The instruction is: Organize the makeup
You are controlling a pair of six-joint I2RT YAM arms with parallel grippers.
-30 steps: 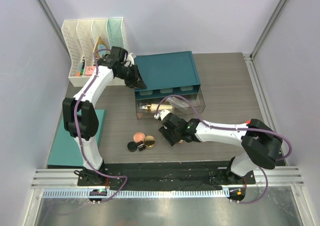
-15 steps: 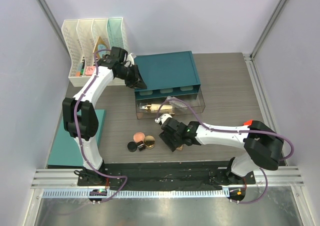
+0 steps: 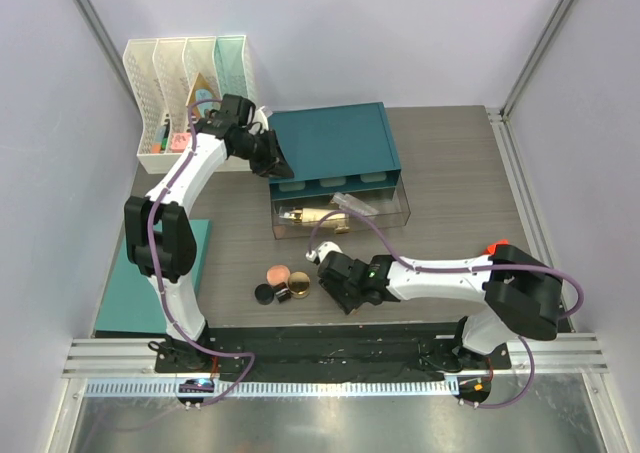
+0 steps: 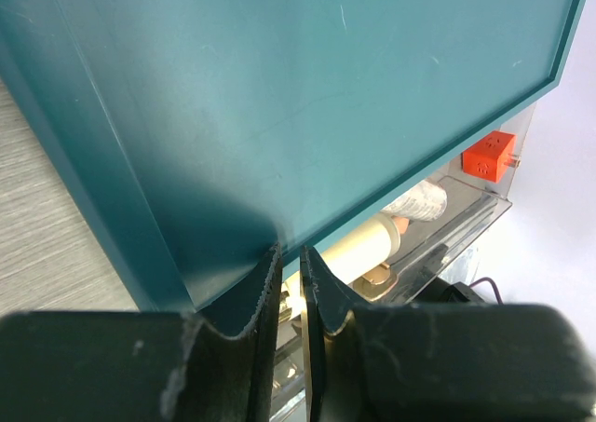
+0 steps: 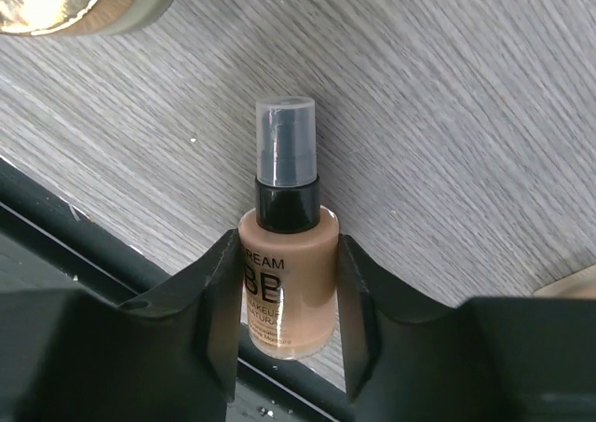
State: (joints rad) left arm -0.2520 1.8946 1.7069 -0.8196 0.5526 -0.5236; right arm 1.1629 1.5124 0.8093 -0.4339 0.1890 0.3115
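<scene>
Makeup sorting: my right end effector (image 5: pixel 286 250) presses on both flanks of a tan foundation bottle (image 5: pixel 284 282) lying flat on the surface (image 5: pixel 466 115) in front of the box (image 3: pixel 402 209). Its long axis runs along my fingers, with the clear cap pointing away from my wrist. It looks stiff, smooth, probably light and slippery, so it is best held at the wide body, not the cap. My left end effector (image 4: pixel 291 264), nearly closed, pinches the box's teal lid (image 4: pixel 279 87) at its corner.

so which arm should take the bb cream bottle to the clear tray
Right. The right fingers flank the BB cream bottle lying on the table, while the left fingers sit at the teal lid.
</scene>
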